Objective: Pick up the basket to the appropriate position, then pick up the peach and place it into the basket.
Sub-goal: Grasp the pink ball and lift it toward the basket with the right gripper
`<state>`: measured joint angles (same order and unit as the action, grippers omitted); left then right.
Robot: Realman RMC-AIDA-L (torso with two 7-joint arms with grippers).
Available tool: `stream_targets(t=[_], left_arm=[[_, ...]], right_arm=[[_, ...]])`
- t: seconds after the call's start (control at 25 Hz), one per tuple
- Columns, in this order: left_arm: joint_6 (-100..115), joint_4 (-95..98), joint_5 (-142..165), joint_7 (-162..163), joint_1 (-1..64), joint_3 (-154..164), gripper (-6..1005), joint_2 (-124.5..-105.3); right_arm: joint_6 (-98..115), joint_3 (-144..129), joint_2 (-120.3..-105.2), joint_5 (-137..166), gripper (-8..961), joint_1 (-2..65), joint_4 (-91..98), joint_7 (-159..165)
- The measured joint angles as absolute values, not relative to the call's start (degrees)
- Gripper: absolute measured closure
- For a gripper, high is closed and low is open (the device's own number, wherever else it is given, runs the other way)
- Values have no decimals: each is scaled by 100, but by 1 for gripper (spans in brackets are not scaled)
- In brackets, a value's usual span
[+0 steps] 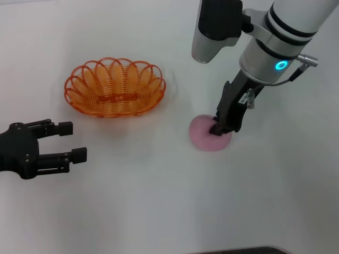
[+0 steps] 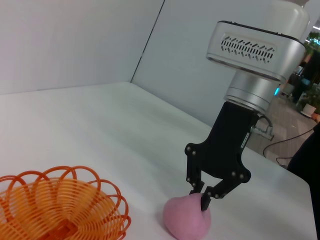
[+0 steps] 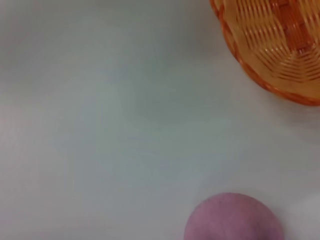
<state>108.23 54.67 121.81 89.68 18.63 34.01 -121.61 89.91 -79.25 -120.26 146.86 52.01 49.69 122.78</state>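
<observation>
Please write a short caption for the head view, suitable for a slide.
Right gripper closes on the peach on the table; the empty basket waits apart; the open left gripper rests nearby.

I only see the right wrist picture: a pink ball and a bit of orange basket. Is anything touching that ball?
Observer: Yes, the right gripper is down on the peach, jaws pinching its top.
Operator: Is it lifted?
Observer: No, the peach sits on the table.
Operator: And the other arm?
Observer: The left gripper is near the basket, apart from it, jaws open.
</observation>
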Motion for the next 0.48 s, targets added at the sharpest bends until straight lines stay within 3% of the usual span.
stream_targets(t=[0.48], left_arm=[[10835, 5467, 12182, 9018, 1846, 3401, 172, -12148]], right_arm=[[9558, -7066, -11943, 14584, 827, 5185, 5702, 12189]])
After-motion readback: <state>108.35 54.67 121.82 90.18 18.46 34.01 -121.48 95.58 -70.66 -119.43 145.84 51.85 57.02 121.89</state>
